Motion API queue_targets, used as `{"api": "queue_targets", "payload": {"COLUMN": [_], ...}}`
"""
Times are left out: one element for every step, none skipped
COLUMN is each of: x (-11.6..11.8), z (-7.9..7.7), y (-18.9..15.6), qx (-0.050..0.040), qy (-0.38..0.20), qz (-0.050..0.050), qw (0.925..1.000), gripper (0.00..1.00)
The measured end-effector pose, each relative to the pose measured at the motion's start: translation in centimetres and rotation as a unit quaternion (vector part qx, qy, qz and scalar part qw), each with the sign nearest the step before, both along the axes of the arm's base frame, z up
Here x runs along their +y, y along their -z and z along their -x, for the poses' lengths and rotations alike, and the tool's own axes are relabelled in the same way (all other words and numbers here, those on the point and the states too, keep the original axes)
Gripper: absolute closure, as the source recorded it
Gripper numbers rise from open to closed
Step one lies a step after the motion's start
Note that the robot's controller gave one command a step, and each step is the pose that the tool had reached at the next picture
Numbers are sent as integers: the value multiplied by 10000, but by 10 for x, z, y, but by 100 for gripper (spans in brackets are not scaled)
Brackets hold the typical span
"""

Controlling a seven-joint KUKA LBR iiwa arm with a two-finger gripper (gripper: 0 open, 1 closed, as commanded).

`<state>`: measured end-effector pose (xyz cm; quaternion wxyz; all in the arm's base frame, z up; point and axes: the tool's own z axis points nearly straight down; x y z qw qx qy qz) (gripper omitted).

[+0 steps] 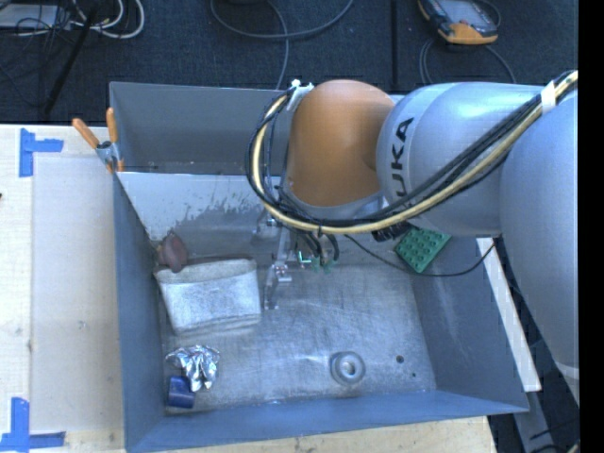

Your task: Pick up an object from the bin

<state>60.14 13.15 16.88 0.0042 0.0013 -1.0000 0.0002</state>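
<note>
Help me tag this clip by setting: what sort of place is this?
Probably a robotics lab or test cell: a KUKA arm reaches into a grey metal bin of odd loose things, such as crumpled foil and a green toy brick, and cables trail over dark carpet behind it.

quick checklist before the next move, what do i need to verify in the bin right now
1. Claw placement: low in the bin, at the right edge of the pale grey pad: ok.
2. Claw's grip on the pad: cannot tell.
3. Brown lump at the pad's upper left corner, on the far side from the claw: ok.
4. Crumpled foil and blue piece in the near left corner, apart from the claw: ok.
5. Metal ring lying flat on the floor, apart from the claw: ok.
6. Green studded plate by the right wall, partly under the arm: cannot tell if it is free.
</note>
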Motion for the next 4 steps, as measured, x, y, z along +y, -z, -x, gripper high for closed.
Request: {"api": "queue_targets", "payload": {"x": [53, 22, 80, 92], "z": [19, 34, 24, 41], "y": [94, 68, 68, 81], "qx": [-111, -39, -50, -94], "qy": [-1951, -1733, -3250, -5086], "qz": [-3, -6, -24, 39], "qw": [9807, 9849, 9457, 8609], "gripper": [0, 0, 0, 0]}}
